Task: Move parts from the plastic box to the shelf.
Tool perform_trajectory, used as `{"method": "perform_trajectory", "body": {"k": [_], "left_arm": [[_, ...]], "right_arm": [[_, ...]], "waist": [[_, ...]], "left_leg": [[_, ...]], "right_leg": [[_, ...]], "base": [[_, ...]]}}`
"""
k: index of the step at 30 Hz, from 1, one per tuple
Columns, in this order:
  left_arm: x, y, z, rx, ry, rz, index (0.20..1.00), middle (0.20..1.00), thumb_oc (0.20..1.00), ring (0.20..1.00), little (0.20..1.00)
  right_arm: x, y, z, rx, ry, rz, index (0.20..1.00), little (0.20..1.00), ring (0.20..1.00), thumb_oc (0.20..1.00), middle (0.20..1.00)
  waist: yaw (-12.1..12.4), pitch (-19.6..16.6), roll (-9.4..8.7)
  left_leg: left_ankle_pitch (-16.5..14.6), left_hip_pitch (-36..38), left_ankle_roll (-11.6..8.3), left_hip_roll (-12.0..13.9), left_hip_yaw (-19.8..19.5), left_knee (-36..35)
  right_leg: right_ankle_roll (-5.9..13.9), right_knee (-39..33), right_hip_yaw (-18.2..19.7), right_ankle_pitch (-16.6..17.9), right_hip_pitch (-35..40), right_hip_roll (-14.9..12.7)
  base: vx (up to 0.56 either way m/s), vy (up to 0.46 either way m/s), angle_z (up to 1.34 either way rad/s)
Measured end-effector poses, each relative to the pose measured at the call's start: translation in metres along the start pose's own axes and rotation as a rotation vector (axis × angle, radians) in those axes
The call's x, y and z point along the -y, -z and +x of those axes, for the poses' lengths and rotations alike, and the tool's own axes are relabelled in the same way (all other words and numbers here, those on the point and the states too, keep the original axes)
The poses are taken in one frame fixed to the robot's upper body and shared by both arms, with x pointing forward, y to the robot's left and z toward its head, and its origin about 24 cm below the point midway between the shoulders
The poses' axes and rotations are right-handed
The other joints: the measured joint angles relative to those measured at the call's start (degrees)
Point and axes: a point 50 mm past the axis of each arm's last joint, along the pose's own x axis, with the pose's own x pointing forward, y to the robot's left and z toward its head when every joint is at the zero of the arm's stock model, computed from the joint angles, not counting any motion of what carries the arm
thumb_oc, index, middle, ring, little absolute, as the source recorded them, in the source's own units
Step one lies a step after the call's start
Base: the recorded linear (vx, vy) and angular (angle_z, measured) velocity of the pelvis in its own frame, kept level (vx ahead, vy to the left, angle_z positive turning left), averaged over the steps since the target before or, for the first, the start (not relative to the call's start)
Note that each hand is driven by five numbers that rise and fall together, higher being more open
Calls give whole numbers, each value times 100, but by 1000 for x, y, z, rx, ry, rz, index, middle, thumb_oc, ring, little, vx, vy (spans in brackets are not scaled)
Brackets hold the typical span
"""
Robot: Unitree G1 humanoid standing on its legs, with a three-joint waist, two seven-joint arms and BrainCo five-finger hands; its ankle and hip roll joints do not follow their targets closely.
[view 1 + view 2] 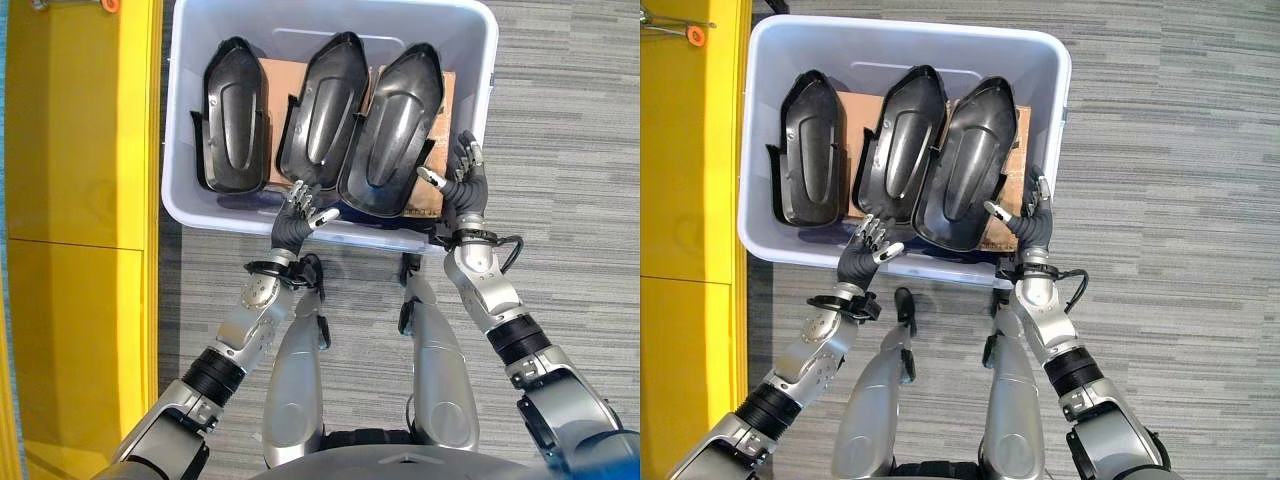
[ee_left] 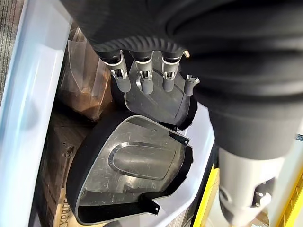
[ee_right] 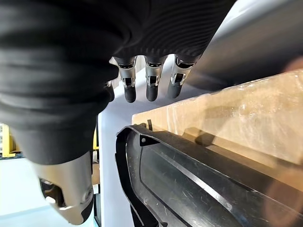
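Left eye view: three black moulded parts (image 1: pixel 389 130) lie side by side on cardboard (image 1: pixel 445 95) in the plastic box (image 1: pixel 478 40), upper centre. Left hand (image 1: pixel 297 220) and right hand (image 1: pixel 462 185) flank the rightmost part at the near rim, fingers spread, holding nothing. Yellow shelf (image 1: pixel 80 230) borders the left edge; grey carpet (image 1: pixel 570 150) lies open at right.

Three glossy black parts (image 1: pixel 320 115) lie on brown cardboard (image 1: pixel 448 95) in a pale lavender-white plastic box (image 1: pixel 190 210), on grey striped carpet (image 1: pixel 560 120), with a bright yellow shelf (image 1: pixel 80 200) at the left.
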Motion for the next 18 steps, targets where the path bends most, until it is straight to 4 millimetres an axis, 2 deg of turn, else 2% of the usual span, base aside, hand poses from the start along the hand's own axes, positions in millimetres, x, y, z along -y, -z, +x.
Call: {"method": "perform_trajectory", "body": {"k": [5, 8, 14, 18], "left_arm": [[0, 0, 0, -4, 7, 6, 1000, 1000, 1000, 1000, 1000], [4, 2, 0, -12, 22, 5, 1000, 1000, 1000, 1000, 1000], [3, 2, 0, -13, 23, 14, 1000, 1000, 1000, 1000, 1000], [2, 1, 0, -11, 25, 17, 1000, 1000, 1000, 1000, 1000]], "right_arm": [[-1, -1, 13, -4, 22, -22, 1000, 1000, 1000, 1000, 1000], [1, 2, 24, -28, 57, -58, 1000, 1000, 1000, 1000, 1000], [-3, -4, 33, -22, 52, -87, 1000, 1000, 1000, 1000, 1000], [1, 1, 37, -46, 78, -114, 1000, 1000, 1000, 1000, 1000]], "waist": [[52, 7, 14], [168, 33, 64], [255, 51, 101], [275, 52, 102]], "left_leg": [[0, 1, 0, 0, -1, -1], [1, -1, -2, -3, -5, -3], [1, -41, -2, -12, -8, -3], [2, -65, -2, -12, -22, 2]], "right_leg": [[-1, 0, 1, 1, -1, -1], [-2, -1, -1, 1, -3, -2], [-1, 0, -3, 1, -40, -10], [-1, 0, -16, 0, -51, -13]], "base": [[0, 0, 0], [0, 0, 0], [0, 0, 0], [0, 0, 0]]}}
